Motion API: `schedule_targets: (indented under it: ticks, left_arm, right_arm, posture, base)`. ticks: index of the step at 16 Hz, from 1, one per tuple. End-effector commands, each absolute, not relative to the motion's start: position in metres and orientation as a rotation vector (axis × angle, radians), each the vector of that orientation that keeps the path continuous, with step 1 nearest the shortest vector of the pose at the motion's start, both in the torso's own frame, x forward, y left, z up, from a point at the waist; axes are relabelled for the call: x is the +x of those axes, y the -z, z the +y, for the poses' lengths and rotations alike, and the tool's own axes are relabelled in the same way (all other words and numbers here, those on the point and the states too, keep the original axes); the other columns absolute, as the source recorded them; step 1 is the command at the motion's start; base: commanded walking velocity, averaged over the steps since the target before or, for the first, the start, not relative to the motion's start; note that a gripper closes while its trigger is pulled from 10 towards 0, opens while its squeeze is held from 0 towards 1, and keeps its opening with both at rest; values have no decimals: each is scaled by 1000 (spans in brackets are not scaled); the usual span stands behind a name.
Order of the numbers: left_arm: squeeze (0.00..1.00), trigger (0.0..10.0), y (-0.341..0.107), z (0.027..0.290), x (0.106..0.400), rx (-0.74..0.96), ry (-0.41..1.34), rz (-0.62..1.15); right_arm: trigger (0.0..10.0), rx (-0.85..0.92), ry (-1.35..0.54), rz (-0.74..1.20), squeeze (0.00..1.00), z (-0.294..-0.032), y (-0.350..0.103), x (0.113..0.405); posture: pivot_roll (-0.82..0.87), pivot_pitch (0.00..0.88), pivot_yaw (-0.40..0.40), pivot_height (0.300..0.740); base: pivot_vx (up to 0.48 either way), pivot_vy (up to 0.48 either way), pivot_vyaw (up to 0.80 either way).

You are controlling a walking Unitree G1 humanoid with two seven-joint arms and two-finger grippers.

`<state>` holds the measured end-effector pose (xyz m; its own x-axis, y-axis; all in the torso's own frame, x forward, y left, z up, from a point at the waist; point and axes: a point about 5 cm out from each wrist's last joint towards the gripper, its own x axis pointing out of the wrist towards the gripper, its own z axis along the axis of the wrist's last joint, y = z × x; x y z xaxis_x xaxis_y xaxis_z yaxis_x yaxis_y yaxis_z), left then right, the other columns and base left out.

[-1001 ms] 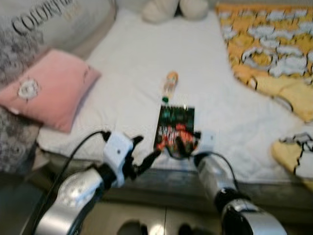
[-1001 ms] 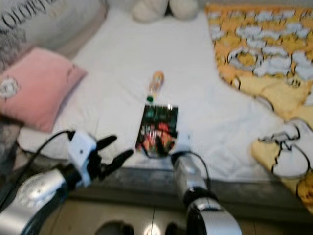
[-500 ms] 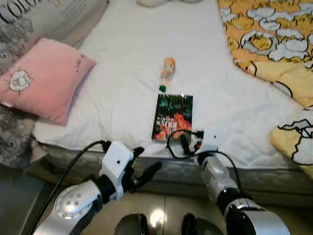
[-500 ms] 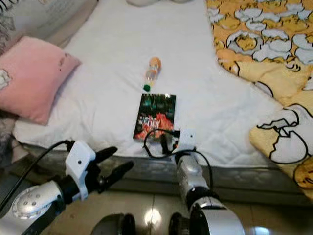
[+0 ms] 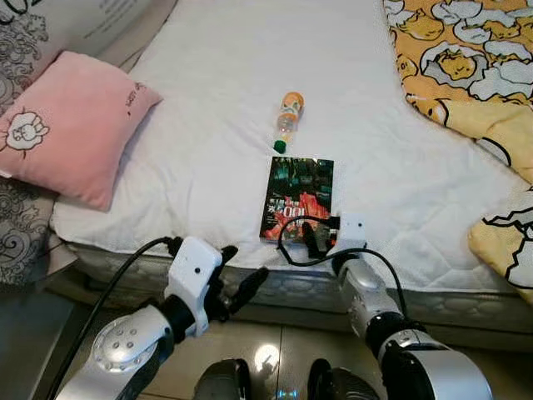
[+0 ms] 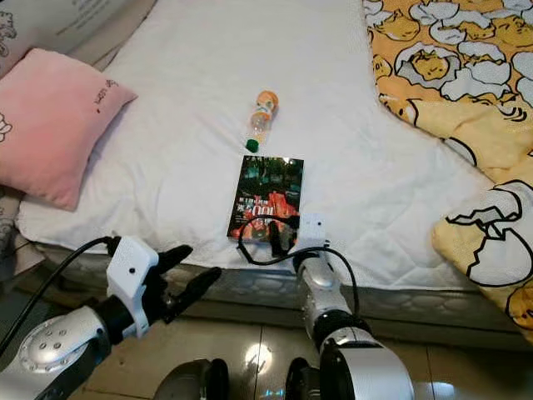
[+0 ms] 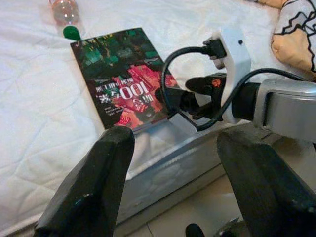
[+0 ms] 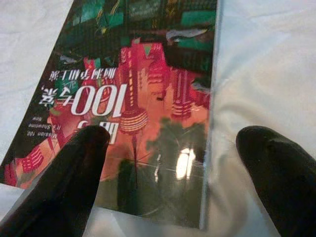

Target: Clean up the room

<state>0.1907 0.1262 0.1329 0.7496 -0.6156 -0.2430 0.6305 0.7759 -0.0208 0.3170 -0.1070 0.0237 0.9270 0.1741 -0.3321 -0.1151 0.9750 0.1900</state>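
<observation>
Looks like it's on the book-grabbing step: the right gripper (image 8: pixel 168 163) hovers wide open and empty over the near end of the book (image 5: pixel 298 198) on the bed (image 5: pixel 208 125), left gripper (image 7: pixel 173 182) open too, so next it probably needs to drop and pinch.

Bright even light, sharp head views; glare on glossy book (image 8: pixel 148 123) cover; near fingers blurred.

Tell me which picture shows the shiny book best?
The right wrist view: the glossy red-and-green book looms close, cover print readable. Both eye views show it whole but small on the white bed; the left wrist view shows it slanted, partly behind the right gripper.
</observation>
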Motion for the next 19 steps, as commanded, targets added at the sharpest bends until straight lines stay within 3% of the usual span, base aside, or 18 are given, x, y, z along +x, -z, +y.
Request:
schedule_targets:
  ticks: [1,6,7,8,9,19]
  left_arm:
    - [0,10000,-135,129,186,79,668,252]
    - [0,10000,-137,132,182,87,646,262]
    - [0,10000,-137,131,182,87,645,262]
    - [0,10000,-138,131,183,87,644,261]
    - [0,10000,-138,130,183,87,643,261]
    - [0,10000,-135,128,185,101,654,269]
  right_arm:
    - [10000,183,-165,405,0,-99,-17,312]
    - [10000,272,-205,449,0,-79,-21,315]
    - [7686,287,-227,445,0,-74,-24,317]
    - [0,290,-235,441,0,-72,-26,318]
    - [0,375,-213,455,0,-70,-27,320]
    - [0,565,-260,425,0,-50,-42,327]
  posture:
    - [265,222,73,740]
    - [286,236,76,740]
    - [286,235,75,740]
    - [286,234,75,740]
    - [286,235,75,740]
    - [266,242,79,740]
  base:
    - [0,0,0]
    - [0,0,0]
    - [0,0,0]
    - [0,0,0]
    - [0,0,0]
    - [0,0,0]
